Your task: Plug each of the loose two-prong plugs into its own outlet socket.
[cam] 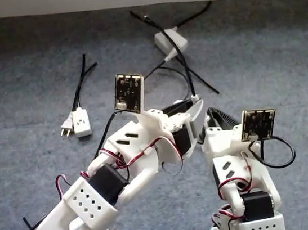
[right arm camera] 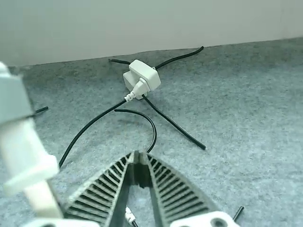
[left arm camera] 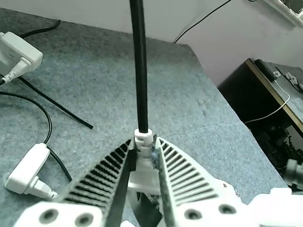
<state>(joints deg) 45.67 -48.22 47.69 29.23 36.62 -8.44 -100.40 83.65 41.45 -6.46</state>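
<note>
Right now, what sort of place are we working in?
Likely an indoor room or lab: grey carpet as the work surface, a pale wall behind it, a dark cluttered desk alongside.

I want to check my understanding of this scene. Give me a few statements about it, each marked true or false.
1. The left gripper is shut on a white plug. True.
2. The carpet is red. False: it is grey.
3. Something is plugged into the far outlet. True.
4. The loose plug sits inside the second outlet. False: it lies beside it, prongs bare.
</note>
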